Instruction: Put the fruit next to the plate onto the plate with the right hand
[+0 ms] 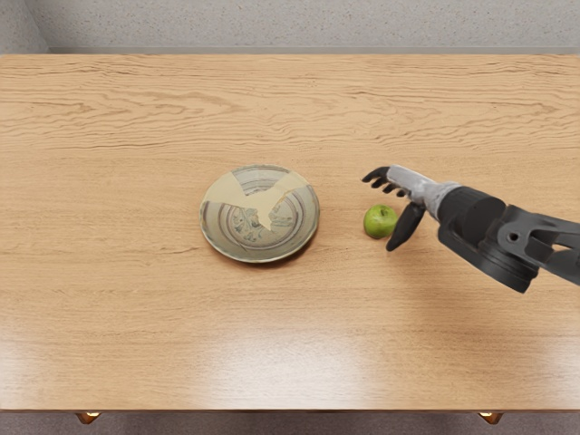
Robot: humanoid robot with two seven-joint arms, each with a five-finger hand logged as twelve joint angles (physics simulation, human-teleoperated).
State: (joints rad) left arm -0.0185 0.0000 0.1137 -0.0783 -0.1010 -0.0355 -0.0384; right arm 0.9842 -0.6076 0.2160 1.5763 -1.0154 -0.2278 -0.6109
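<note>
Wood-grain desk (109, 299) fills my view. Near its middle sits a round plate (304, 204). The green fruit (380, 220) lies on the desk at the plate's 3 o'clock, apart from it. My right robot hand (406, 199) hovers just beside the fruit at its 3 o'clock, fingers spread, gripping nothing.

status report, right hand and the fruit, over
Right hand open, beside the apple, not gripping. Left hand out of view. Apple on the table, right of the plate. Nothing between them.

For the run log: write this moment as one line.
right hand: open, beside apple | apple: on table, right of plate
</note>
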